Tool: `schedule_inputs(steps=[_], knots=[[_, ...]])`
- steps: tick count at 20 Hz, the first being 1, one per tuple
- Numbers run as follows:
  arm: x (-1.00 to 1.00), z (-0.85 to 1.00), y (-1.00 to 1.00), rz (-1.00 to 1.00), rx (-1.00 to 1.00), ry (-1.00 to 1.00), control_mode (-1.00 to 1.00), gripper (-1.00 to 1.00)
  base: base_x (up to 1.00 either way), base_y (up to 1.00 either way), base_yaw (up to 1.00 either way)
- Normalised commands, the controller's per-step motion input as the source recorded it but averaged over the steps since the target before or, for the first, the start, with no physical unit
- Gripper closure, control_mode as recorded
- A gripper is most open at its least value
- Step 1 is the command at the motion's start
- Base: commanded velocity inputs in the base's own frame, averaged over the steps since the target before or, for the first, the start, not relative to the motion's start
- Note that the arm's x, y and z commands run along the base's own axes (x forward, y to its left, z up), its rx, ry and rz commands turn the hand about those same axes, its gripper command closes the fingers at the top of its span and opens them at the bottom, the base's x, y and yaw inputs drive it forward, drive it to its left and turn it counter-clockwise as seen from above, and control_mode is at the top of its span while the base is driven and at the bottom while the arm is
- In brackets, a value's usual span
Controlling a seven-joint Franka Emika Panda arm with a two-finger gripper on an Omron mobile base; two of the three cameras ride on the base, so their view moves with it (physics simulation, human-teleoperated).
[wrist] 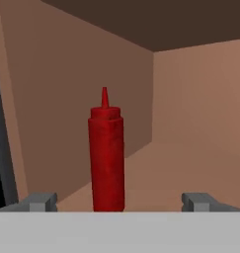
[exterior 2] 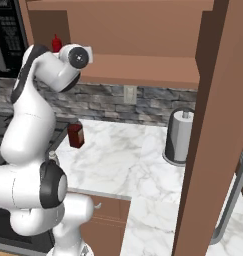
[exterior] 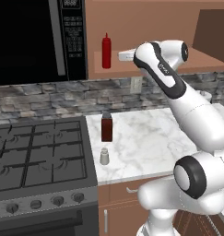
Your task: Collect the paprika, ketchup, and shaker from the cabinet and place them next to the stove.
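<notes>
The slim red ketchup [wrist: 106, 153] stands upright on the brown cabinet shelf [exterior: 205, 62], near its left end beside the microwave. My gripper [wrist: 120, 202] is open and level with the bottle, one fingertip on each side of its base and still short of it. In the left base view the ketchup [exterior: 106, 50] stands just left of my hand. The dark reddish-brown paprika [exterior: 107, 128] sits on the marble counter close to the stove [exterior: 39, 156]. In front of the jar is the small pale shaker [exterior: 104, 156]. The right base view has the paprika [exterior 2: 76, 135] beside my arm.
A black microwave [exterior: 35, 41] hangs over the stove, left of the cabinet. A grey paper-towel holder [exterior 2: 180, 135] stands at the back right of the counter [exterior 2: 138, 165]. A tall brown cabinet panel [exterior 2: 213, 125] rises on the right. A wall outlet [exterior: 137, 84] sits under the shelf.
</notes>
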Motion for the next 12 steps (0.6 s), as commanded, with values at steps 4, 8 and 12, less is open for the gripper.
schedule_inputs(steps=[4, 8, 12], knots=[[0.14, 0.02, 0.27, -0.03, -0.02, 0.07, -1.0, -1.0, 0.0, 0.0, 0.0], [0.15, 0.02, 0.23, -0.03, -0.03, 0.06, -1.0, -1.0, 0.0, 0.0, 0.0], [0.2, 0.0, 0.15, -0.01, -0.05, 0.03, -1.0, -1.0, 0.0, 0.0, 0.0]])
